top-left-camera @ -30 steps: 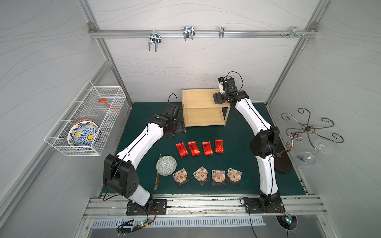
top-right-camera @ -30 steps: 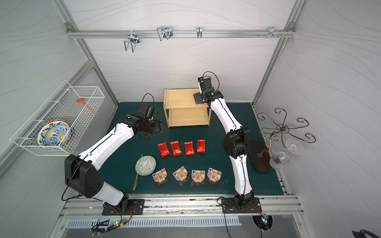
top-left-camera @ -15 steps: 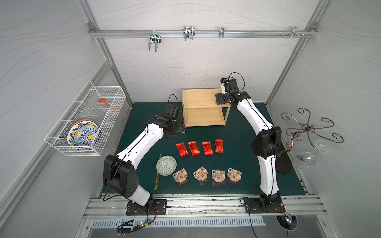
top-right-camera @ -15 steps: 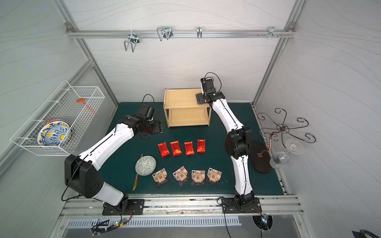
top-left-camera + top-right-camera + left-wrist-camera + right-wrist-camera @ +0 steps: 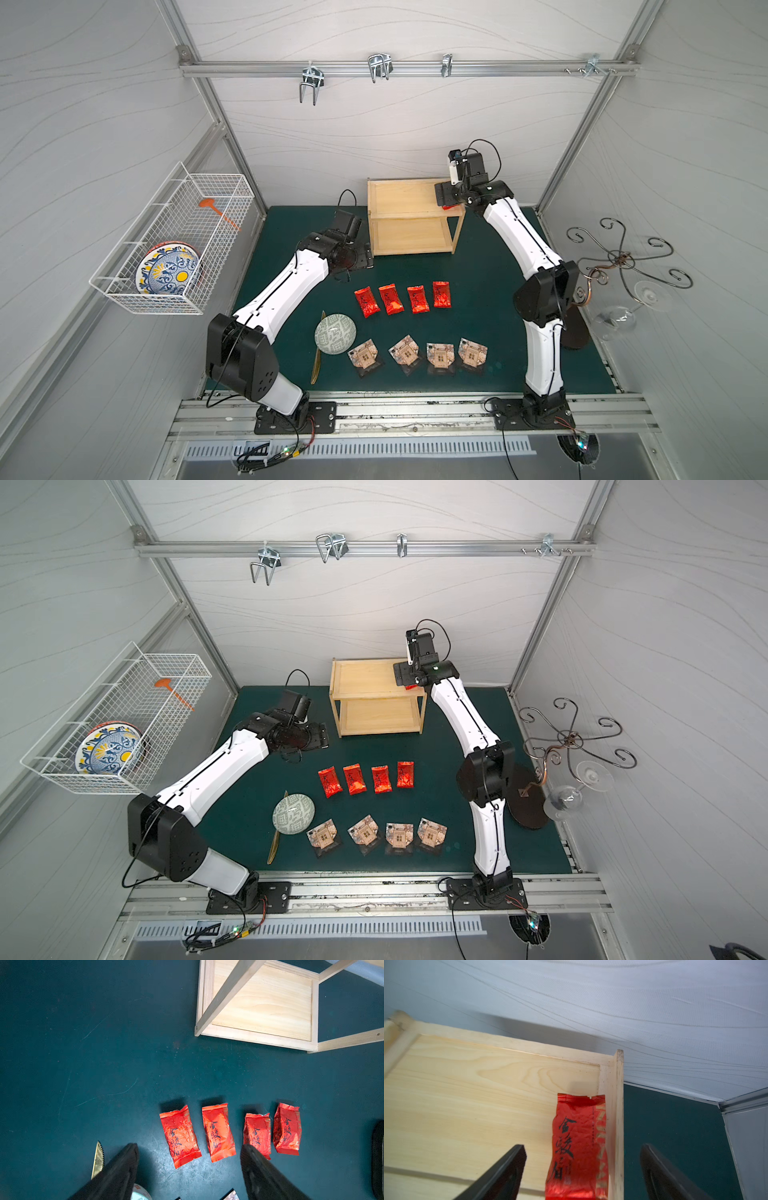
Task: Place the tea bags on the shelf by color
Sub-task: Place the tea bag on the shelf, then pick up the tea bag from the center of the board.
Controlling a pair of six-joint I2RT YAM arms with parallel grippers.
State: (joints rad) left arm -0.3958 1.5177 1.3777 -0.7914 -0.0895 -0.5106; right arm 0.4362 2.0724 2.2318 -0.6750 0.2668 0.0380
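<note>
While the right arm (image 5: pixel 519 232) stretched far over the shelf (image 5: pixel 399 199), the right gripper (image 5: pixel 583 1147) hung open at the top tier's right edge. One red sachet (image 5: pixel 577 1136) lay there against the right rim, between the jaws, clear of both. The left gripper (image 5: pixel 189 1146) hovered open over the mat (image 5: pixel 490 266), left of the shelf. Four red sachets (image 5: pixel 390 299) and four tan pouches (image 5: pixel 405 352) lay in rows nearer, beside a bowl (image 5: pixel 334 339).

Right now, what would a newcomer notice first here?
Four red tea bags lie in a row on the green mat, with four tan pouches in a row nearer the front. A fifth red sachet lies in a top-tier corner of the shelf, under the open right claw.
</note>
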